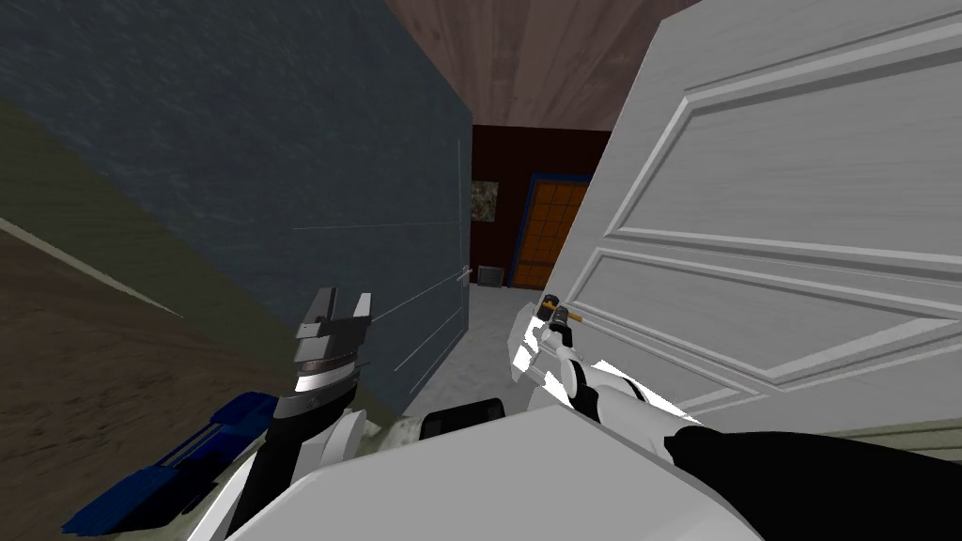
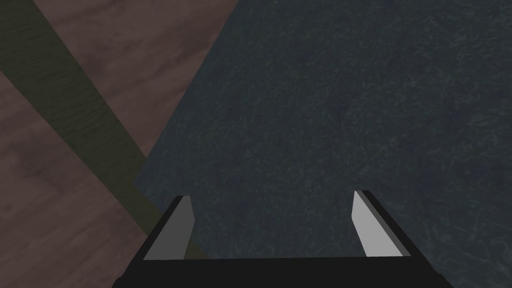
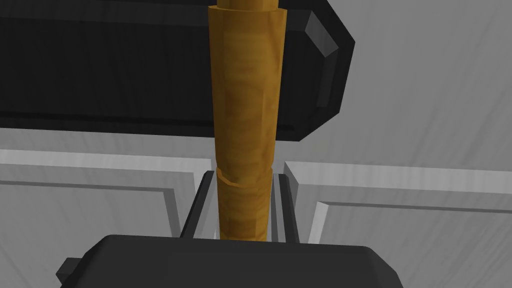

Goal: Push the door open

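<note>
The white panelled door (image 1: 780,235) stands ajar on my right, swung away from a dark blue-grey door. Its golden-brown lever handle (image 1: 564,316) sits at the door's far edge, and my right gripper (image 1: 550,308) is at it. In the right wrist view the handle (image 3: 245,125) runs up between my right gripper (image 3: 243,200), whose fingers (image 3: 197,205) stand at its sides, with a black plate (image 3: 100,75) behind it on the door (image 3: 415,100). My left gripper (image 1: 343,308) hangs open beside the blue-grey door and holds nothing (image 2: 272,222).
The dark blue-grey door (image 1: 282,169) fills the left side, close to my left arm. Through the gap I see grey floor (image 1: 488,329), an orange panelled door (image 1: 550,235), a small picture (image 1: 484,200) and a grey vent (image 1: 491,275). A blue object (image 1: 178,470) lies low at left.
</note>
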Available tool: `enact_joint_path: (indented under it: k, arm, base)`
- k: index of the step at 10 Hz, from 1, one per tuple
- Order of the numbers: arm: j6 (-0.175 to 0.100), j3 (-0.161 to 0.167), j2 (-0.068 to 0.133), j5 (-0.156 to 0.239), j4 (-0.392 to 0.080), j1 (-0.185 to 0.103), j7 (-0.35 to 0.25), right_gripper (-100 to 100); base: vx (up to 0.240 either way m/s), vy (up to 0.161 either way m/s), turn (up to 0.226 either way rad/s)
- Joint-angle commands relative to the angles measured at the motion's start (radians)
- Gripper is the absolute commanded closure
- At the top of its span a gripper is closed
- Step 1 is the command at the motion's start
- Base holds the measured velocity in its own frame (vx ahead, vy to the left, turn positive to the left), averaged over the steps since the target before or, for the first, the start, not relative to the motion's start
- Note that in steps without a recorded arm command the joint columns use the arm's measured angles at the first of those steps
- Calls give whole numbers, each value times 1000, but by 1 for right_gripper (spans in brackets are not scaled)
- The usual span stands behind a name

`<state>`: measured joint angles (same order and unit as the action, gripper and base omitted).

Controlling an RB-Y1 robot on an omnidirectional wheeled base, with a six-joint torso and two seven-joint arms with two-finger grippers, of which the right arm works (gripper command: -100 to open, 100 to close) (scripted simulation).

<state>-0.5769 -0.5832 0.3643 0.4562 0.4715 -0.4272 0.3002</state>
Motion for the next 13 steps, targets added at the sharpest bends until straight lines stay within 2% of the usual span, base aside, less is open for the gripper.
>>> enact_joint_path:
  k: [1,3,4,6,7,8,10,13]
  arm:
    - [-18,-30,1,15,2,-14,37,100]
    - [-44,-62,-5,31,-7,-26,74,100]
    - [-44,-62,-5,31,-7,-26,74,100]
    - [-73,-99,-12,51,-18,-40,117,100]
    - [-73,-99,-12,51,-18,-40,117,100]
    - [-94,-126,-17,64,-25,-50,147,100]
    - [-116,-153,-23,79,-33,-60,179,100]
    - [-127,-167,-26,86,-28,-65,195,100]
  base:
    - [128,-129,32]
    - [124,-121,15]
    - [101,-109,16]
    - [97,-115,18]
    - [75,-74,15]
    - [96,-77,14]
    - [105,-127,19]
    - [59,-58,2]
